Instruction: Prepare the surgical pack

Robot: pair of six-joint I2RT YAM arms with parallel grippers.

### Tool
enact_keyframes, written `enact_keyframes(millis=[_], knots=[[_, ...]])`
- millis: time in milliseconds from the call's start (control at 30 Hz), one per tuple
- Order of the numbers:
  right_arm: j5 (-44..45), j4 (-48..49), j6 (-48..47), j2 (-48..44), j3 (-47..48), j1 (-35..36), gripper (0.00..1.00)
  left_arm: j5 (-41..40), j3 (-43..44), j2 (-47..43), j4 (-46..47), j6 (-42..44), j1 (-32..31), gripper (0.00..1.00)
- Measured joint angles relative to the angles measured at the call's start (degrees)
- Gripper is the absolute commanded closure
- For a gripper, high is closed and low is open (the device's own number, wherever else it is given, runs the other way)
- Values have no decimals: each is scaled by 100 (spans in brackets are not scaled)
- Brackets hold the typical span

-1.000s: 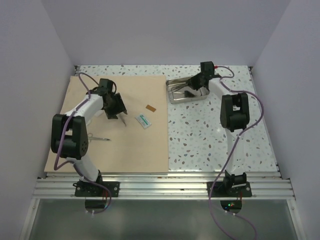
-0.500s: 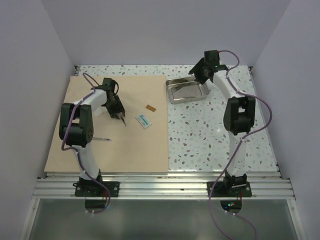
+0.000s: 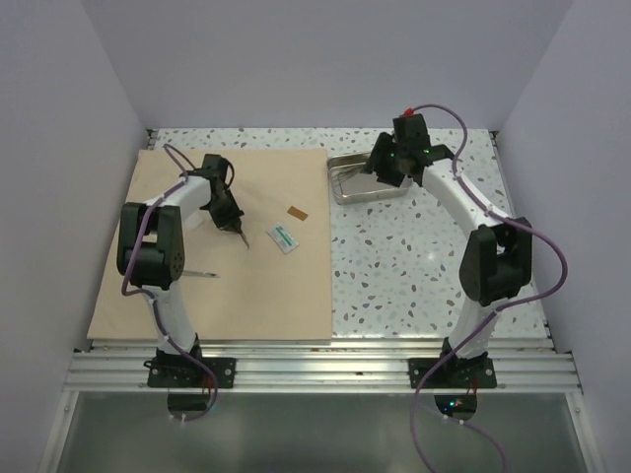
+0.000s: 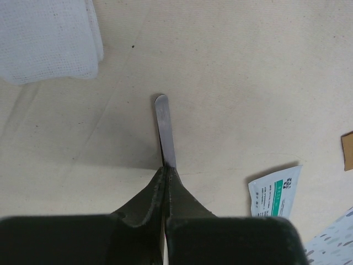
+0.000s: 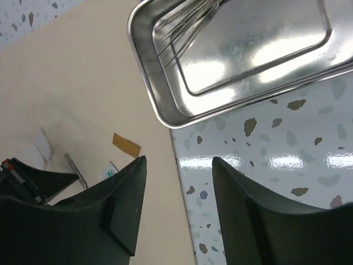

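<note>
Pinching a flat steel instrument point(image 4: 164, 130) between clenched fingers, the left gripper point(image 4: 165, 168) hangs low over the tan wrap sheet point(image 3: 246, 296), which covers the left half of the bench from the near edge almost to the far edge. A white gauze pad point(image 4: 47, 38) lies just left of it on the sheet. A green-printed packet point(image 3: 284, 238) and a small brown packet point(image 3: 297, 214) lie toward the sheet's right edge, and a thin instrument point(image 3: 197, 273) rests closer to the near edge. The right gripper point(image 3: 380, 169), fingers spread and holding nothing, hovers at the steel tray point(image 5: 146, 72) near the far edge, which has slender instruments point(image 5: 185, 25) inside.
</note>
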Motion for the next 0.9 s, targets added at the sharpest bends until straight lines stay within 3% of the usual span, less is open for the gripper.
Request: enact_keyframes(millis=[300,600,733,900], knots=[[-682,-142,-251,179,162,756,39,-42,-116,-468,-20,107,0,100],[-1224,-199,-365,468,201,931,39,55,-664,-1429,17,310,0,100],[-1648,-48,-385,485,195,938,33,520,-973,-1576,116,452,-2,100],[-2551,509,-208,656,166,1084,22,1700,-1375,-2037,570,708,-101,100]])
